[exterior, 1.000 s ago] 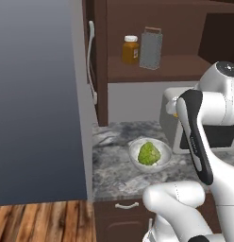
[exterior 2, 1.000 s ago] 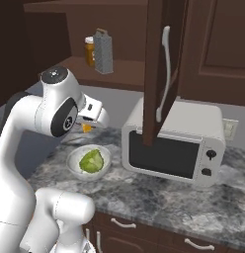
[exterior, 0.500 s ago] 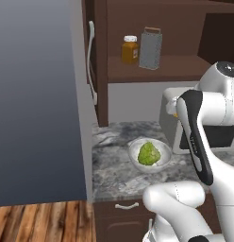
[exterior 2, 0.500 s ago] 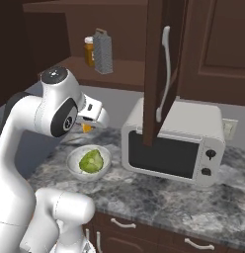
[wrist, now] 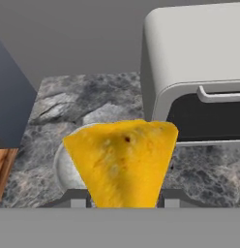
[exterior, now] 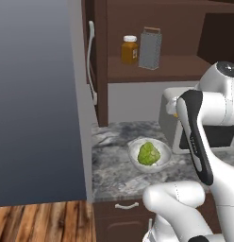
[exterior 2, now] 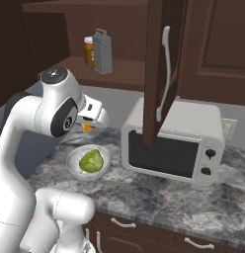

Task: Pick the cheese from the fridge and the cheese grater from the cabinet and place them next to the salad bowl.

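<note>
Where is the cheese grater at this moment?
The cheese grater stands upright on the shelf of the open cabinet, just right of the amber jar in the left base view, above the counter that holds the salad bowl.

A grey marbled counter [exterior 2: 159, 197] carries a white microwave [exterior 2: 174, 143]; wooden floor [exterior: 43, 221] lies below.

The counter [exterior 2: 159, 192] looks like mottled polished stone, the cabinet [exterior 2: 213, 44] dark wood (matt), the cheese grater [exterior: 150, 48] dull metal.
</note>
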